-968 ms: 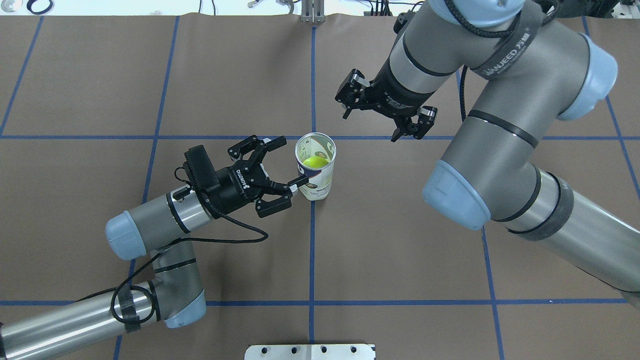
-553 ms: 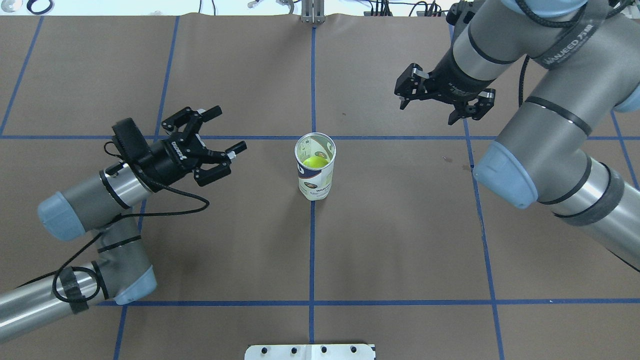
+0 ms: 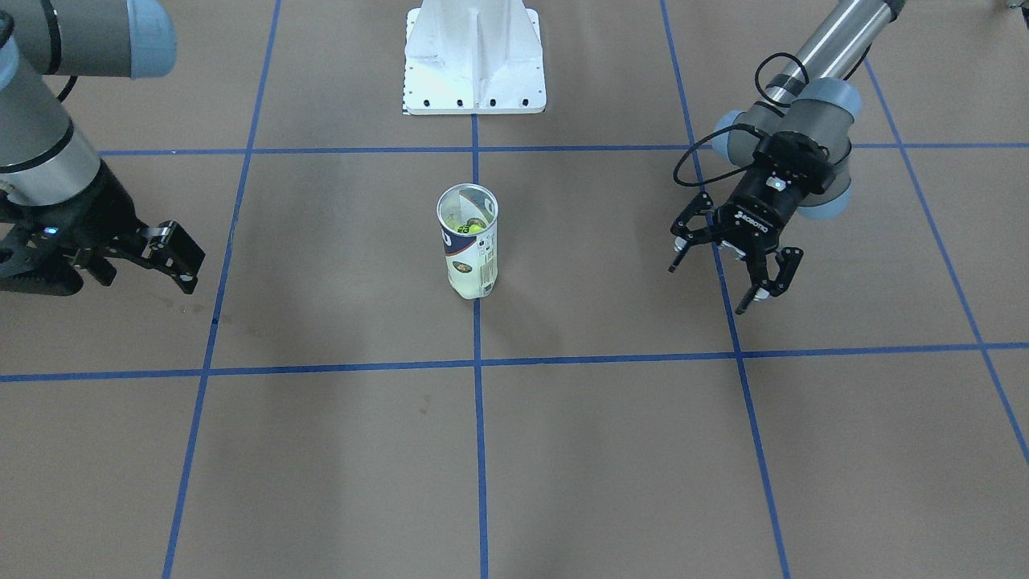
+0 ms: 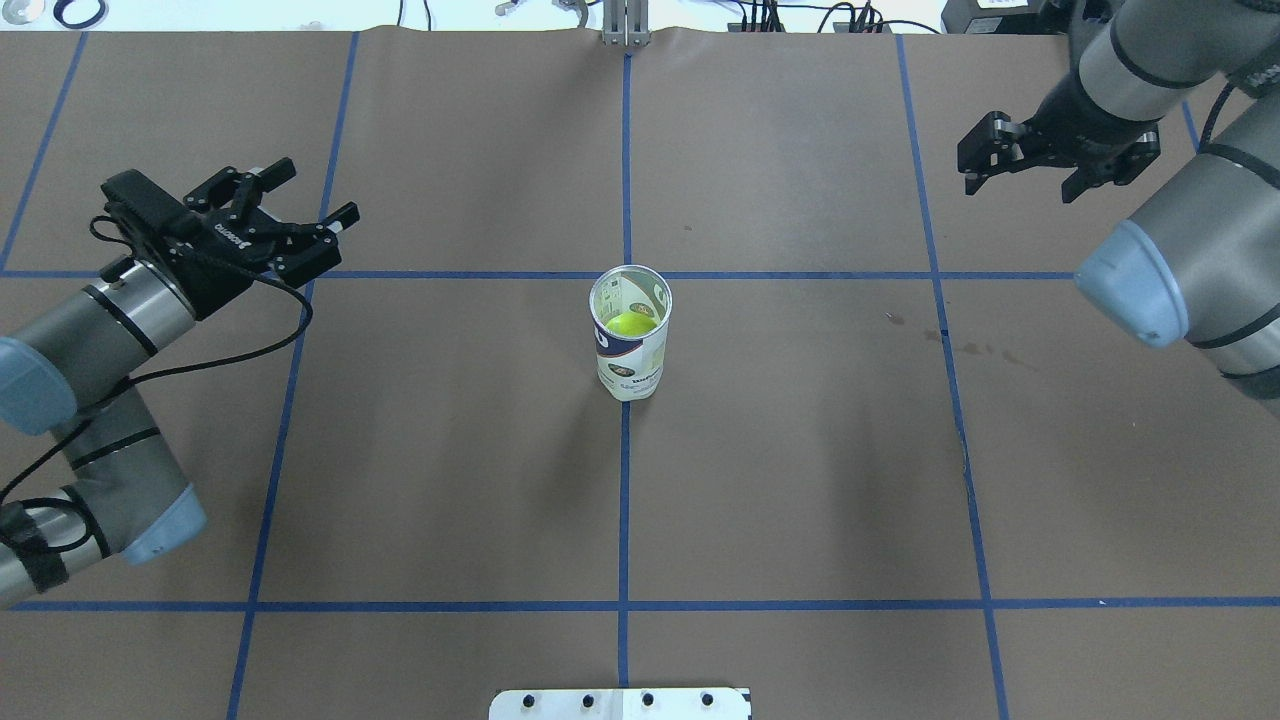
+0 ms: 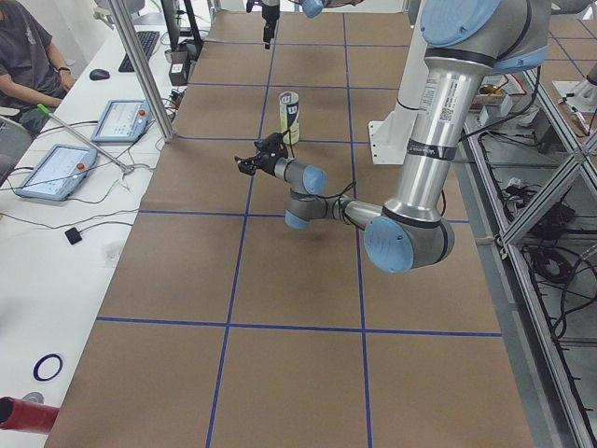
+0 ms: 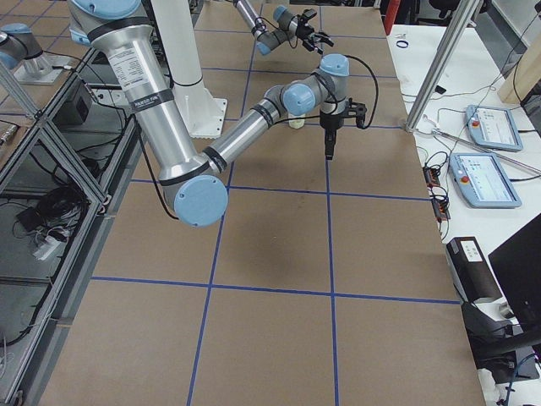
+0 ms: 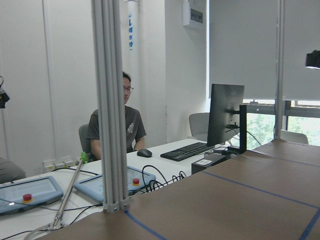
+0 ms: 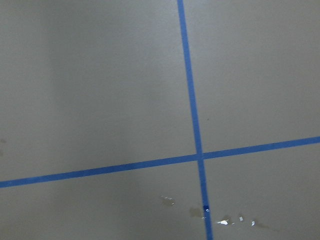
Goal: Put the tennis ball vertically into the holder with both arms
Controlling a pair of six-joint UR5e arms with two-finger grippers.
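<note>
Both grippers are hanging spread wide, holding nothing. I am seeing the left gripper (image 4: 310,195) over the left side of the table (image 4: 800,480) and the right gripper (image 4: 1018,188) over its far right corner, each well apart from the holder (image 4: 630,350). That holder is standing upright with its mouth open, on the blue tape line (image 4: 624,500) running down the table's middle. A yellow-green tennis ball (image 4: 630,324) is sitting inside it, below the rim. My right wrist camera is showing only brown covering and crossing tape.
</note>
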